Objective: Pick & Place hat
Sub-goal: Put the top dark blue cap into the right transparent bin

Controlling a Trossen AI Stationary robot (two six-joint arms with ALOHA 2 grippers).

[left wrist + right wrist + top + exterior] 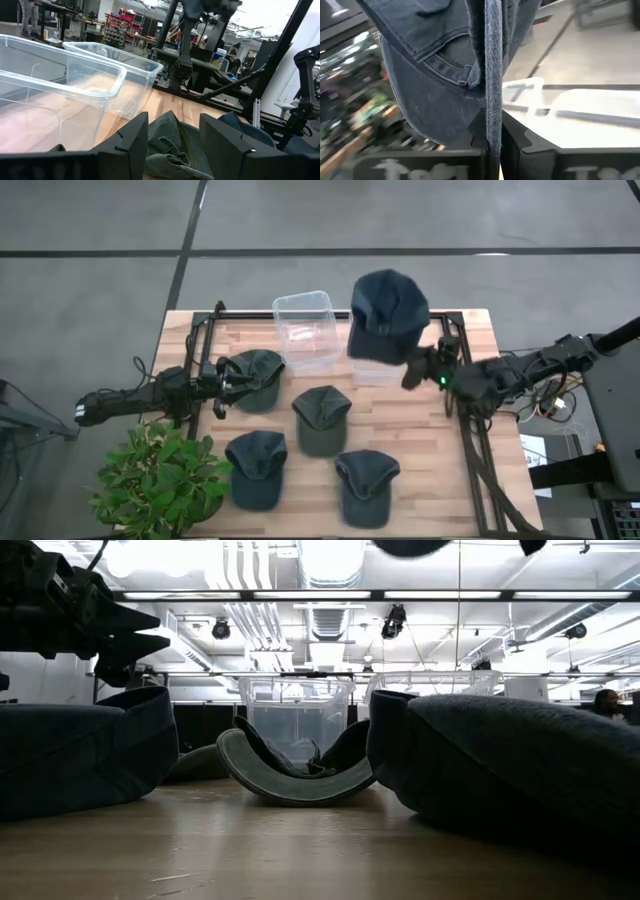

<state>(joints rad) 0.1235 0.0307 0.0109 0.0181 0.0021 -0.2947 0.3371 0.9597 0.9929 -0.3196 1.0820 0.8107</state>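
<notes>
— Right tool (412, 370) clamped on the raised cap (388, 312), fabric pinched between both fingers. Cap hanging over the clear bin (378, 368) just ahead of it, well above the rim.

— Long axis running away from the tool, toward the table's (470, 480) far edge. Left tool (228, 383) part open, held well above a green cap (256, 375).
</notes>
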